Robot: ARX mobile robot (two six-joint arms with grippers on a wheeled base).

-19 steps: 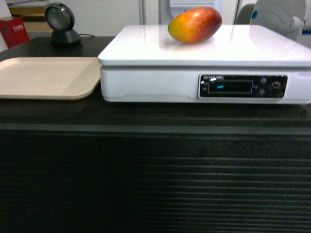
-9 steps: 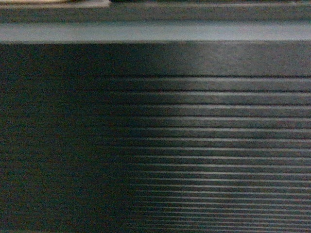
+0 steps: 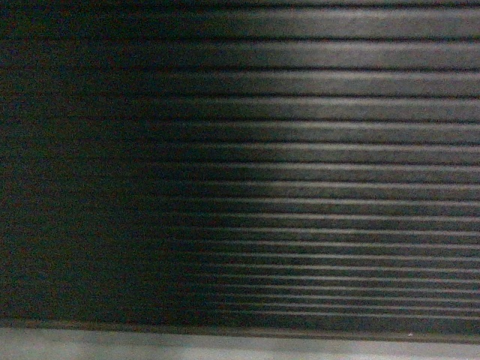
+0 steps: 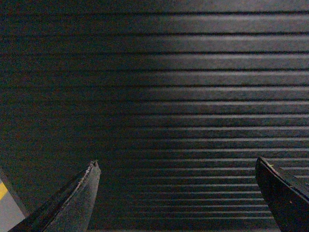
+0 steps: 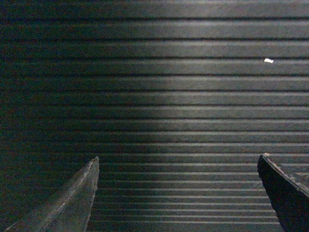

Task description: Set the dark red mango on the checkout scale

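Observation:
The ribbed dark front of the checkout (image 3: pixel 300 150) fills the head view, with its grey base plinth (image 3: pixel 240 346) along the bottom edge. The dark red mango and the scale are out of view in all three views. My left gripper (image 4: pixel 176 166) is open, its two dark fingers wide apart with nothing between them, facing the checkout front (image 4: pixel 183 96). My right gripper (image 5: pixel 177 164) is open too and holds nothing, pointing at the same ribbed panel (image 5: pixel 183 96). Neither gripper shows in the head view.
A small white speck (image 5: pixel 268 60) sits on the ribbed panel in the right wrist view. A strip of grey floor with a yellow mark (image 4: pixel 6 200) shows at the lower left of the left wrist view.
The head view has dropped steadily: a second ago it showed the mango lying on the scale on the counter, then the counter edge, now only the ribbed front and plinth.

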